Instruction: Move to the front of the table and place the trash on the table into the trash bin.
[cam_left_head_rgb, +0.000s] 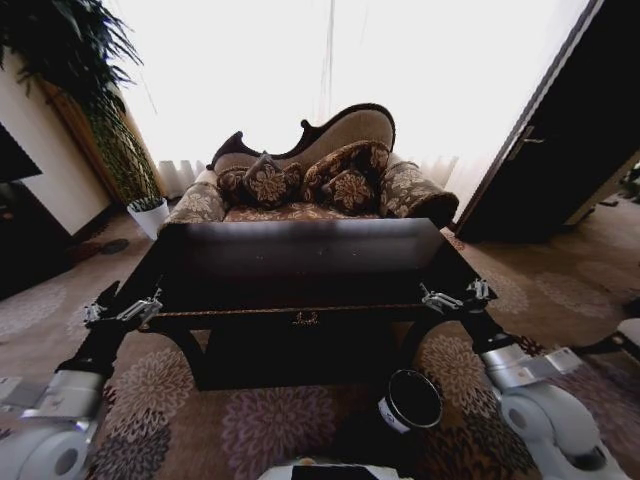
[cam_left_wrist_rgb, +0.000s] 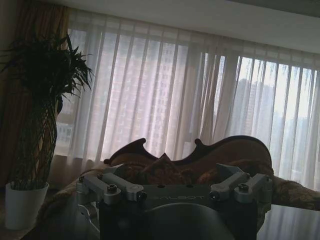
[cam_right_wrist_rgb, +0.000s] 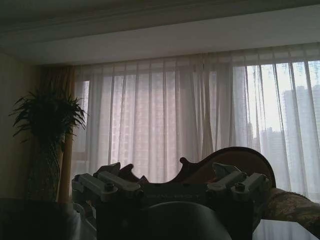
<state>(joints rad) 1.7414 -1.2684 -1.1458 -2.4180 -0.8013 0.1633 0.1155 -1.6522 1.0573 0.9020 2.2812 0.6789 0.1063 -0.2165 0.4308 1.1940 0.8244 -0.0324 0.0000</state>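
Near-black glossy table (cam_left_head_rgb: 300, 262) at 12 o'clock, top bare of visible trash; confirm before reaching. Left gripper (cam_left_head_rgb: 122, 312) at 9 o'clock corner, right gripper (cam_left_head_rgb: 455, 296) at 3 o'clock corner, both spread, holding nothing. Black trash bin (cam_left_head_rgb: 410, 400) at 5 o'clock on carpet (cam_left_head_rgb: 290, 420); contents hidden.
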